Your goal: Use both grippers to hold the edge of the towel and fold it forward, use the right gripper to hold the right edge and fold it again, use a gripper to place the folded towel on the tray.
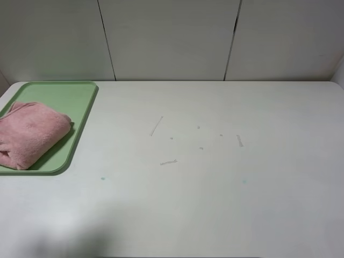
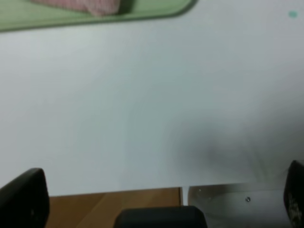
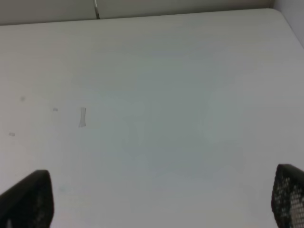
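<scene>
The pink towel lies folded into a thick bundle on the light green tray at the table's far left. A strip of the towel and the tray's rim also show in the left wrist view. Neither arm appears in the exterior high view. My left gripper is open over the table's near edge, its black fingertips wide apart with nothing between them. My right gripper is open too, hanging above bare white table with nothing in it. The towel's hem cannot be made out.
The white table carries a few small scuff marks and tape scraps near its middle. A pale panelled wall stands behind it. Wooden floor and a metal bracket show past the near table edge.
</scene>
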